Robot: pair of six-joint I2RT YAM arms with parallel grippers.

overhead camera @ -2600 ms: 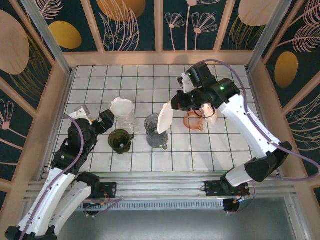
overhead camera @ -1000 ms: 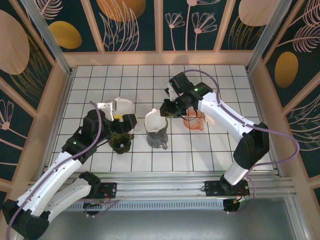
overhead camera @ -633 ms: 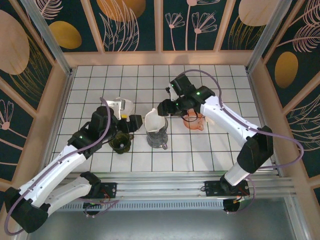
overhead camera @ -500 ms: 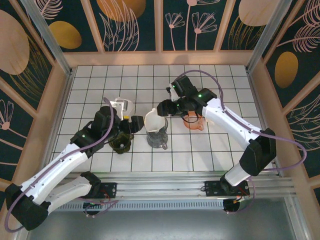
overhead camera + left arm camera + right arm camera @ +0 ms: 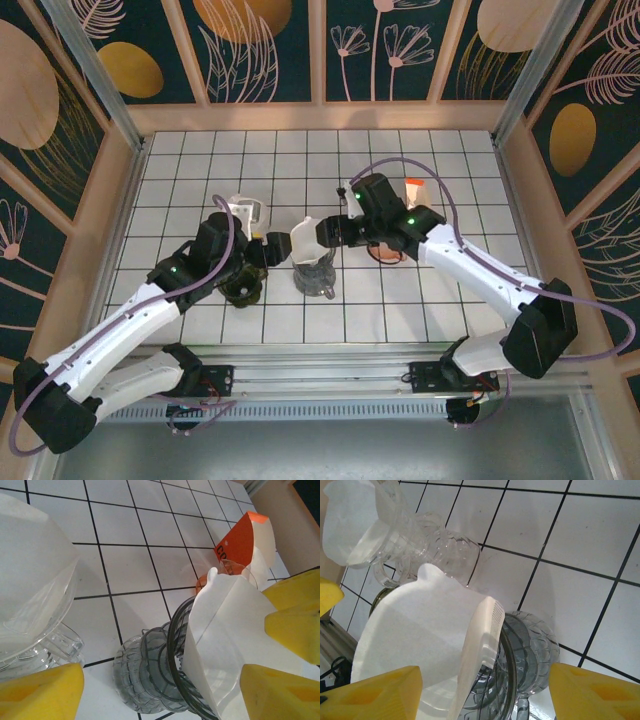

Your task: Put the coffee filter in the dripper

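The light, easily creased coffee filter [image 5: 305, 240] seems to sit tilted in the dripper [image 5: 316, 275], the left gripper [image 5: 265, 248] and right gripper [image 5: 328, 232] on either side, jaws wide open and empty, and it is best taken gently by its upper rim.

Centre of frame: dripper [image 5: 315, 276] on the table [image 5: 200, 160], filter [image 5: 307, 240] standing in its mouth. Left gripper [image 5: 267, 249] just left of the filter, right gripper [image 5: 328, 232] just right. Cup [image 5: 240, 286] lower left of the dripper. Second dripper [image 5: 246, 212] upper left, behind the cup. Packet [image 5: 412, 189] upper right.
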